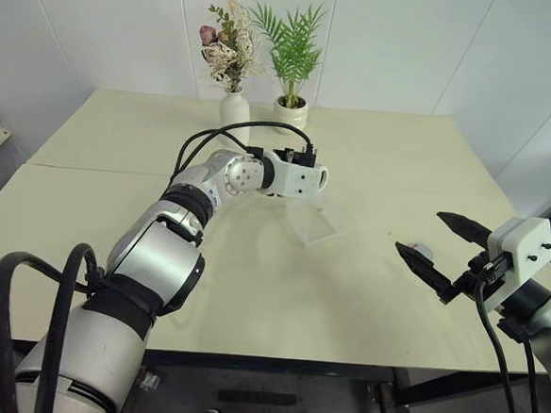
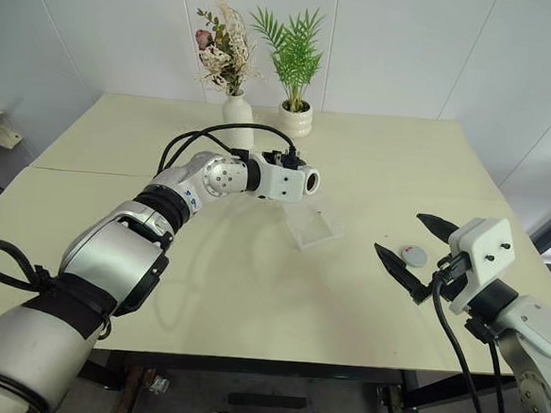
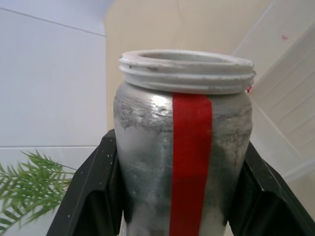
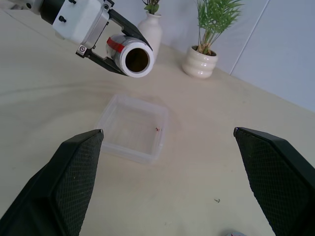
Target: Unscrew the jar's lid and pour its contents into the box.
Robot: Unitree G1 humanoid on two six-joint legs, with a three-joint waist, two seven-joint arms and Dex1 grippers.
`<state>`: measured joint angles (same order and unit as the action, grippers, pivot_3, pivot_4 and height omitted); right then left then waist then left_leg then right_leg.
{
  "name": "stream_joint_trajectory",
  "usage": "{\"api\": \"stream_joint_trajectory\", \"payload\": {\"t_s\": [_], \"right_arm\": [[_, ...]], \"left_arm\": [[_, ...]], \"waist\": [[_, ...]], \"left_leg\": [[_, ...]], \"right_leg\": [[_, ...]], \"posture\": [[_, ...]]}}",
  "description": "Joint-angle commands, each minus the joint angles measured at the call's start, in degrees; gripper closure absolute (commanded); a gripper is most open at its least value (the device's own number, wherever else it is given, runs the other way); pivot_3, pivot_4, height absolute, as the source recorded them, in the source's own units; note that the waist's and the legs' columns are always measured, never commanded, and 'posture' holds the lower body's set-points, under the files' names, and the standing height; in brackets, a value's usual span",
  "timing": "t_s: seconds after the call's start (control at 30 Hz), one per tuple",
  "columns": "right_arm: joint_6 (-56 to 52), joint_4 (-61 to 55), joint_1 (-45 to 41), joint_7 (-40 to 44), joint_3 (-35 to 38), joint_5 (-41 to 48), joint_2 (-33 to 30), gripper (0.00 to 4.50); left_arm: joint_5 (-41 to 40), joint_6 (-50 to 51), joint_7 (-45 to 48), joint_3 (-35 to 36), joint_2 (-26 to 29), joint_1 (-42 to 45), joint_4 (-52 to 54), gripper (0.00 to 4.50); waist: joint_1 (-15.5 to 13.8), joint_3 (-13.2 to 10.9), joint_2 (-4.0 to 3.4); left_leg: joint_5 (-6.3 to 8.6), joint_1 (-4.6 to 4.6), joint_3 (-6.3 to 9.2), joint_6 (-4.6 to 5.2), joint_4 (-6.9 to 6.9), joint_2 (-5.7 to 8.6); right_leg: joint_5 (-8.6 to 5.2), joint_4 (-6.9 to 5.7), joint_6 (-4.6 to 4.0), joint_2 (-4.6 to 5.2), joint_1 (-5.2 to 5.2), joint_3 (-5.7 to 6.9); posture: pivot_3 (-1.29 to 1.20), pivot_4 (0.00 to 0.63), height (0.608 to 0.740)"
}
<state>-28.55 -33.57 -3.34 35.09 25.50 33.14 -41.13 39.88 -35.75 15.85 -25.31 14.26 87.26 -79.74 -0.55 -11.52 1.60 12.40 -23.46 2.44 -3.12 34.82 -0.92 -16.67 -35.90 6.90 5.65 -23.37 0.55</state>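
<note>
Pale cream-yellow over the whole table; clear, nearly colourless plastic for the box, with one tiny red speck inside. Frosted silvery grey on the jar, crossed by a bright red stripe, white at the threaded rim, dark within the mouth. Matte black on the fingers of the right gripper, grey-silver with a red mark on the lid, white on the vase and cream on the ribbed pot under green fronds.

— What's around me?
— A pale table, white panelled walls. At twelve o'clock a white vase of dried flowers, a potted palm beside it.
</note>
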Motion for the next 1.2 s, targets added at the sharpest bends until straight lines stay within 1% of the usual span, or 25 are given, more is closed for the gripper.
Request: {"api": "stream_joint_trajectory", "payload": {"t_s": [0.03,0.2,0.27,0.5,0.9,1.0,1.2], "right_arm": [[1.12,-2.03,0.1,-1.01,1.89,0.24,-0.1,0.02],[1.23,-1.78,-0.21,-1.4,1.46,-0.11,-0.23,0.02],[1.15,-1.71,-0.34,-1.46,1.49,-0.11,-0.37,0.02],[0.81,-1.49,-0.76,-1.57,1.38,-0.27,-0.65,0.02],[0.16,-1.98,-0.95,-1.58,1.48,-0.19,-1.13,0.02],[-0.1,-2.44,-0.47,-1.63,1.79,-0.16,-1.27,0.02],[-0.33,-2.7,-0.17,-1.74,1.94,-0.04,-1.45,0.02]], "left_arm": [[2.39,-1.29,-3.57,-1.96,-0.1,2.86,0.24,2.32],[8.96,-2.5,-10.54,-8.55,-0.31,4.21,0.12,2.32],[12.56,-2.67,-14.58,-12.19,-0.33,4.88,0.01,2.32],[20.74,-2.27,-25.29,-20.83,-1.12,7.04,-0.4,2.32],[29.63,1.02,-38.27,-30.69,-3.18,10.19,-1.05,2.32],[33.38,1.95,-42.68,-34.65,-3.49,11.19,-1.02,2.32],[36.36,3.35,-46.07,-38.16,-3.55,11.68,-1.34,2.32]], "waist": [[-0.07,0.0,0.0],[-0.44,-0.01,0.02],[-0.63,-0.01,0.02],[-0.84,-0.02,0.04],[-0.82,-0.08,0.13],[-0.89,-0.1,0.17],[-0.91,-0.11,0.19]], "left_leg": [[0.01,0.0,0.0,0.0,0.0,0.0],[0.04,-0.03,-0.02,0.02,0.05,0.0],[0.09,-0.06,-0.02,0.03,0.14,0.0],[0.18,-0.14,-0.05,0.07,0.24,0.0],[0.22,-0.18,-0.07,0.07,0.27,0.0],[0.22,-0.19,-0.07,0.07,0.27,0.01],[0.24,-0.21,-0.08,0.07,0.3,0.01]], "right_leg": [[0.0,0.0,0.0,0.0,0.0,0.0],[0.0,0.0,0.01,0.0,-0.01,-0.01],[-0.01,0.0,0.02,0.0,0.0,-0.01],[-0.01,0.05,0.07,0.0,-0.01,-0.04],[-0.02,0.06,0.1,0.0,-0.04,-0.06],[-0.02,0.06,0.1,0.0,-0.05,-0.06],[-0.03,0.06,0.12,0.01,-0.06,-0.08]], "posture": [[0.0,0.15,0.74],[0.0,0.15,0.74],[0.0,0.15,0.74],[0.0,0.15,0.74],[0.0,0.15,0.74],[0.0,0.15,0.74],[0.0,0.15,0.74]]}}
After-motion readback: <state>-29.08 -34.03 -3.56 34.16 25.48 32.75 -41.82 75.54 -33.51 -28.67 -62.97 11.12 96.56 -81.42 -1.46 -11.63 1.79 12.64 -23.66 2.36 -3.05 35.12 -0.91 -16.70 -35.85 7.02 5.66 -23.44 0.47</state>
